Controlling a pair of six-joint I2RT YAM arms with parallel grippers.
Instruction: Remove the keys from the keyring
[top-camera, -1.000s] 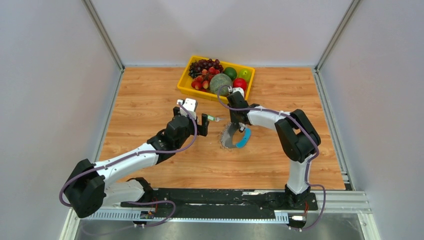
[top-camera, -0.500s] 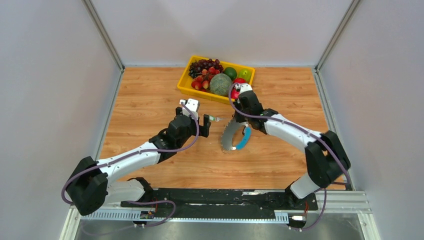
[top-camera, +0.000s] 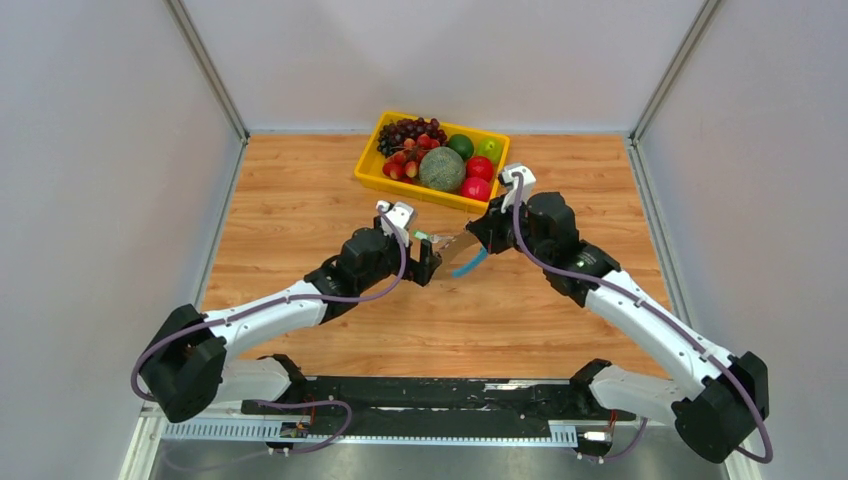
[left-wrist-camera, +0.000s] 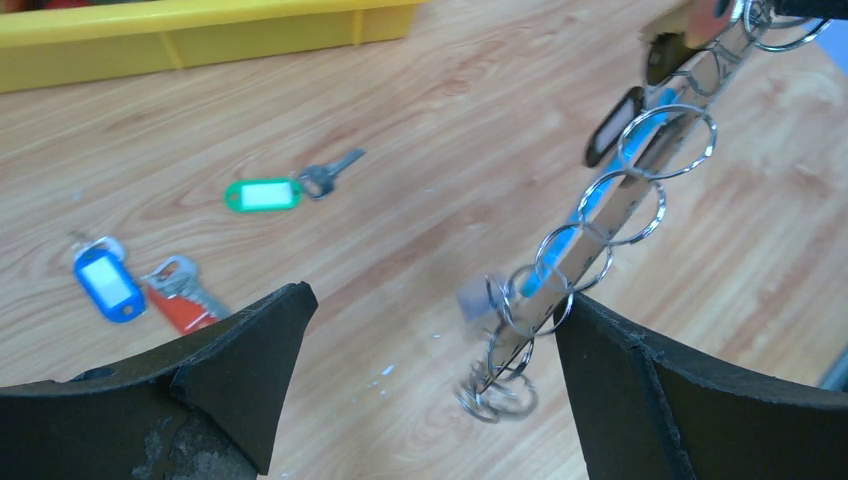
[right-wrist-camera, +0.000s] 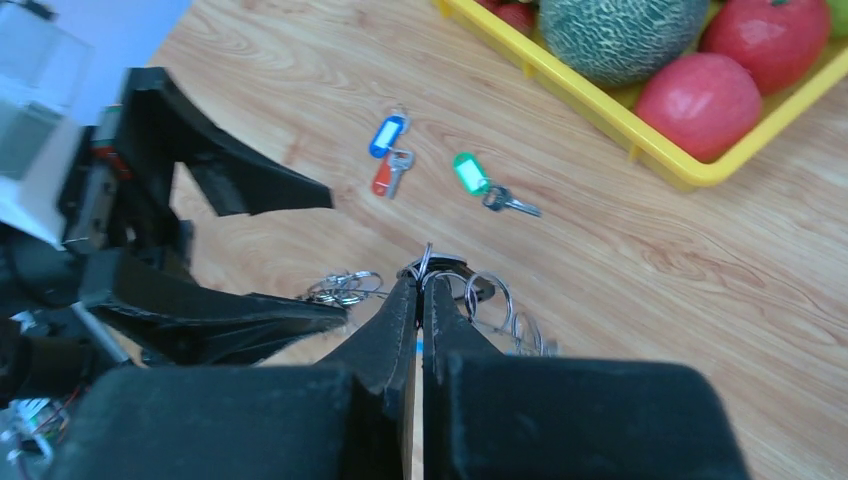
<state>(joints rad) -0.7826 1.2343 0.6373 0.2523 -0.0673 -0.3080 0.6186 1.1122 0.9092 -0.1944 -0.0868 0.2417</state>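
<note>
Counter: light wood counter (top-camera: 300, 200), pale walls (top-camera: 120, 150) on three sides, both arm bases at the near edge
Left fingers: left fingers (top-camera: 428, 262) near mid-counter, spread wide, gripping nothing; the strip's lower end hangs in the gap, closer to the right-hand finger in the wrist view, contact cannot tell
Keyring: keyring (left-wrist-camera: 600, 200) lifted and slanting between the two arms, top end in the right fingers, lower end down by the left fingers; grey strip with a blue section (top-camera: 473, 264), silvery rings (left-wrist-camera: 490, 385) in a row along its edge; whether the lowest rings touch the counter cannot tell
Black key: black key (left-wrist-camera: 610, 128) on the strip, high up near the right fingers
Right fingers: right fingers (right-wrist-camera: 421, 300) pressed together, pinching the keyring's top end; arm comes in from the near right
Loose keys: three lying flat on the counter, off the keyring, between the fingers and the tray
Green key: green key (left-wrist-camera: 262, 194), metal blade pointing away from its tag, apart from the other two
Blue key: blue key (left-wrist-camera: 107, 283) just beside the red key (left-wrist-camera: 178, 302), touching or nearly so
Yellow tray: yellow tray (left-wrist-camera: 200, 45) at the far middle of the counter, holding a melon (top-camera: 441, 168), red fruit (top-camera: 479, 168), green fruit (top-camera: 460, 146), dark grapes (top-camera: 410, 130)
</note>
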